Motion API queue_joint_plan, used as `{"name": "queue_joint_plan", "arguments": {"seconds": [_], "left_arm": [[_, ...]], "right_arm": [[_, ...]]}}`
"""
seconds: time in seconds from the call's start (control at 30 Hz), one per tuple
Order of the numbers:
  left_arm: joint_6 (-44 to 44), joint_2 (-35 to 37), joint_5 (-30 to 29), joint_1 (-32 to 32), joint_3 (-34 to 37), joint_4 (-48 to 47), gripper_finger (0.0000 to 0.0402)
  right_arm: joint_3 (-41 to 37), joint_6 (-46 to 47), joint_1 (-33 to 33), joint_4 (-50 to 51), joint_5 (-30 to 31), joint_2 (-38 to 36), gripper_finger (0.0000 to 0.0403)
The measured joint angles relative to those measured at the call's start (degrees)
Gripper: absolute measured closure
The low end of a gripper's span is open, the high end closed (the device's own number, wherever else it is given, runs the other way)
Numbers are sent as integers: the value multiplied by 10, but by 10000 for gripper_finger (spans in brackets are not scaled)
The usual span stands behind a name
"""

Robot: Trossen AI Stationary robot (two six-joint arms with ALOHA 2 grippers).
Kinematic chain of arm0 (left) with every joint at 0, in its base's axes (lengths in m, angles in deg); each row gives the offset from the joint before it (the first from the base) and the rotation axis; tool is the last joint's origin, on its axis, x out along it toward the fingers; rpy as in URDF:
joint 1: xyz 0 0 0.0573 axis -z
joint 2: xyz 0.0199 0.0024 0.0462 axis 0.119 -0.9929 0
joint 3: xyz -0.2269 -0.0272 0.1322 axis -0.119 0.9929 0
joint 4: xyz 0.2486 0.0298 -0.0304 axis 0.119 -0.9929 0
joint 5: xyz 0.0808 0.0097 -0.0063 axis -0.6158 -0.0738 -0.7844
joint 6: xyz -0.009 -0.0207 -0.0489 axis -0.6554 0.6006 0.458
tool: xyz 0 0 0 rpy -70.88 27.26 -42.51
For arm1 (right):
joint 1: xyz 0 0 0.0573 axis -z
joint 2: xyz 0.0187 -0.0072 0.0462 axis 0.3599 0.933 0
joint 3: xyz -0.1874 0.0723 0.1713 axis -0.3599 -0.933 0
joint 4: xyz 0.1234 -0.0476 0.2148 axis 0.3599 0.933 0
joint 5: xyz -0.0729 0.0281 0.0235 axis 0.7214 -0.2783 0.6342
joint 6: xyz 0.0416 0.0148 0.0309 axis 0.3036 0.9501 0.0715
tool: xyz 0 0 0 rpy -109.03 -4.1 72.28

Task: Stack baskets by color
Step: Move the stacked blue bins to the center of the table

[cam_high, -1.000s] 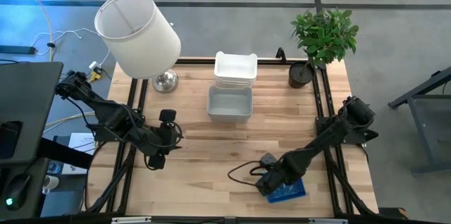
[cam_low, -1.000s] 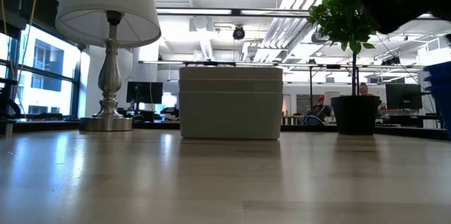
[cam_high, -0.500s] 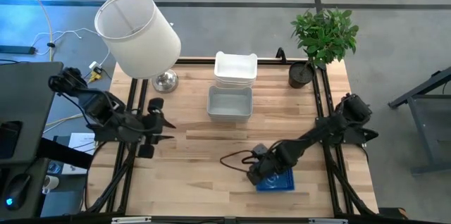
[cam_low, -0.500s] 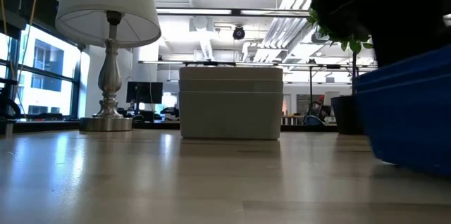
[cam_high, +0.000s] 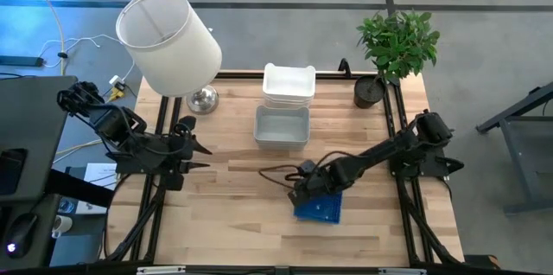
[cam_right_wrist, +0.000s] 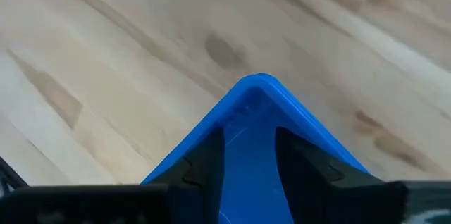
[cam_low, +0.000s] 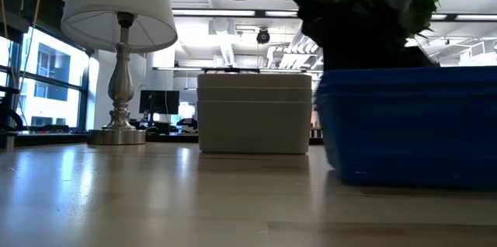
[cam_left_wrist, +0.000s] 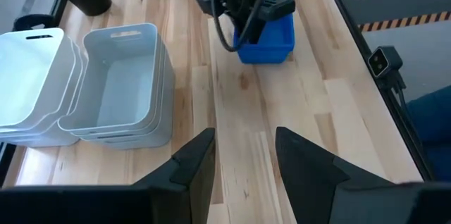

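A blue basket [cam_high: 321,209] sits right of the table's middle, with my right gripper [cam_high: 301,194] holding its far-left end. In the low view the blue basket [cam_low: 408,126] fills the right side, its base level at or just above the wood. A stack of white baskets [cam_high: 288,84] stands at the far middle. A stack of grey baskets [cam_high: 282,126] stands just in front of it. My left gripper [cam_high: 192,147] hovers open over the table's left edge, and in its own view my left gripper [cam_left_wrist: 244,136] has nothing between its fingers. My right gripper holds the blue basket by its rim at a corner [cam_right_wrist: 255,97], which shows between the two fingers [cam_right_wrist: 204,155]. It comes from above, slanting in from the table's right. Whether one finger is inside the basket, I cannot tell. The basket sits level.
A big white lamp [cam_high: 169,43] stands at the far left corner and a potted plant [cam_high: 393,50] at the far right. Bare wood [cam_high: 233,197] lies between the left arm and the blue basket. A black cable [cam_high: 275,171] loops from the right wrist.
My right gripper has swung toward the table's left and a little toward the far edge, carrying the blue basket from the near right toward the middle; the basket has turned about and levelled out. My left gripper has drawn back toward the left edge and risen.
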Motion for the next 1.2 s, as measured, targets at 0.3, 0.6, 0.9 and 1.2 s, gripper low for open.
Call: {"name": "queue_joint_plan", "arguments": {"seconds": [0.3, 0.6, 0.9, 1.2], "left_arm": [[-11, 0, 0, 0, 0, 0, 266], [-11, 0, 0, 0, 0, -1, 266], [4, 0, 0, 0, 0, 0, 266], [50, 0, 1, 0, 0, 1, 266]], "right_arm": [[0, -36, 42, -28, 21, 0, 289], [0, -103, 69, -60, 7, 0, 289], [0, -116, 50, -54, -1, -29, 289], [0, -95, 9, 48, 77, -82, 289]]}}
